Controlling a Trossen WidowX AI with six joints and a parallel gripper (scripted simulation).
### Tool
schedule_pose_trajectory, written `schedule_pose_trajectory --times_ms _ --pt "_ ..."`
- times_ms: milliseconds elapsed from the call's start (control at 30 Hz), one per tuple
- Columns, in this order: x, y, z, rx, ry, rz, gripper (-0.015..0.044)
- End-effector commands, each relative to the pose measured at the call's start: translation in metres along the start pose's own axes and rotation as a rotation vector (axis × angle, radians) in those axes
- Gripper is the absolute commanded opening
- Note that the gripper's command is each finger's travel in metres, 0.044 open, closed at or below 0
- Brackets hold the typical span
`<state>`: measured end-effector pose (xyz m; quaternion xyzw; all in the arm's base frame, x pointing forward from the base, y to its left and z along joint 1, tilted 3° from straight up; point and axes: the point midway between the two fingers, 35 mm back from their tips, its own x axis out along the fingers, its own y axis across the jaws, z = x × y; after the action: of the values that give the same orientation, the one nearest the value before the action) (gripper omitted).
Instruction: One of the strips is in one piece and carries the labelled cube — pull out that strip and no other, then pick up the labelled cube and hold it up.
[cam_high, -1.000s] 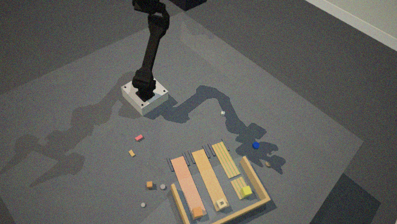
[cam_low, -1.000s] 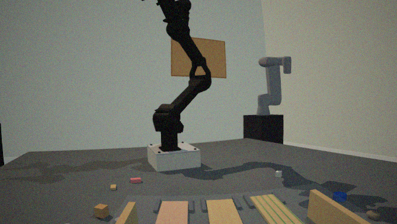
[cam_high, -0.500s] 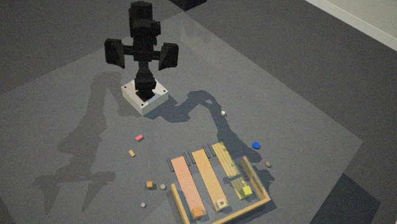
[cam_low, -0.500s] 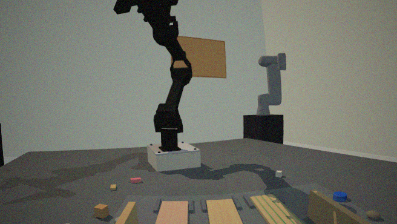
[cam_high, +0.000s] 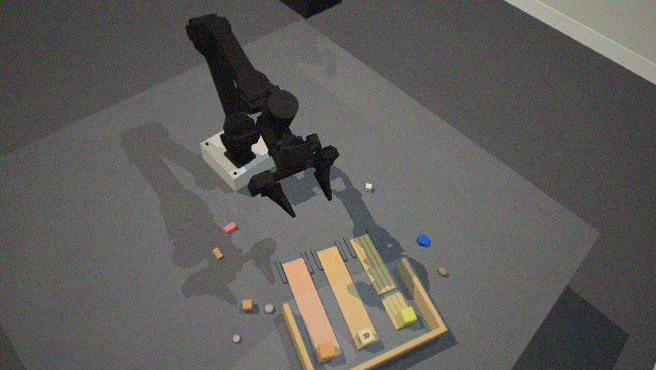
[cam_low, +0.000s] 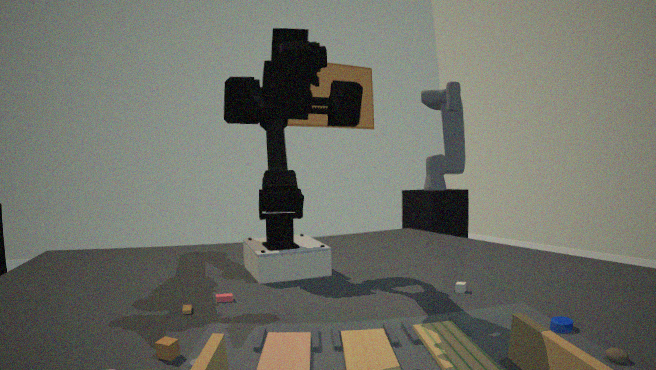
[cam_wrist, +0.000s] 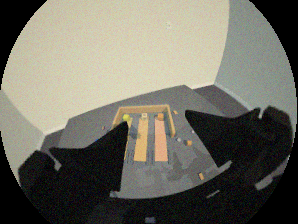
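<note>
My gripper (cam_high: 312, 208) (cam_wrist: 157, 119) is open and empty, high above the table on the robot's side of the strips. The middle, plain yellow-tan strip (cam_high: 345, 290) (cam_low: 370, 350) (cam_wrist: 142, 145) looks unbroken and bears the cream cube (cam_high: 366, 336) (cam_wrist: 144, 116) marked R at its far end. The pink-orange strip (cam_high: 310, 305) (cam_low: 285, 350) (cam_wrist: 160, 142) also looks unbroken and bears a plain orange cube (cam_high: 326, 350) (cam_wrist: 160, 116). The green-striped strip (cam_high: 375, 265) (cam_low: 455, 345) is in two pieces with a gap; its far piece bears a yellow cube (cam_high: 407, 315) (cam_wrist: 126, 118).
A low wooden wall (cam_high: 397, 350) (cam_wrist: 144, 108) surrounds the strips' far ends on three sides. Short dark rails flank their near ends. Around lie a blue disc (cam_high: 423, 240) (cam_low: 563, 323), a white cube (cam_high: 368, 186) (cam_low: 460, 287), a red block (cam_high: 230, 228) (cam_low: 224, 298) and a loose orange cube (cam_high: 247, 305) (cam_low: 167, 348).
</note>
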<state>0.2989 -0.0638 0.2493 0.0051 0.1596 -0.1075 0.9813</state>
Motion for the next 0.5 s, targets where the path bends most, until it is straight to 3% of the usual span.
schedule_pose_trajectory --times_ms 0,467 --pt "0.0095 0.0344 -0.0607 -0.027 0.190 0.114 0.0400" --pt "0.0097 0.0396 -0.0702 -0.034 0.220 0.131 0.0400"
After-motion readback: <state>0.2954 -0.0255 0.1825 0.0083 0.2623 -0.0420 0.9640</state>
